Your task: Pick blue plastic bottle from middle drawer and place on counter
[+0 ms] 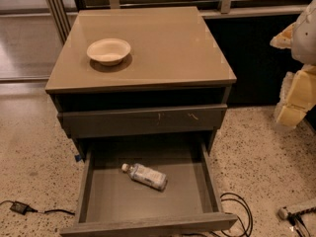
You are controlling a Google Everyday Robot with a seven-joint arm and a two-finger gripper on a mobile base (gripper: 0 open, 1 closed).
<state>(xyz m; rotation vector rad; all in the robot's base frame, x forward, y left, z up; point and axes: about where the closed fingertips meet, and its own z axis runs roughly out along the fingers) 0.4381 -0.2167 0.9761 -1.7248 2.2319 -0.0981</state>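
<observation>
The blue plastic bottle (145, 177) lay on its side inside the open middle drawer (148, 201). The gripper (296, 95) hung above and right of that drawer. It was spread wide open.

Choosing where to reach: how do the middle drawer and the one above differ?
The middle drawer is pulled open; the upper drawer is shut. The middle drawer shows its floor with the bottle lying there; the upper drawer shows only a scratched front. Both are grey-brown. The gripper is far right, away from both.
</observation>
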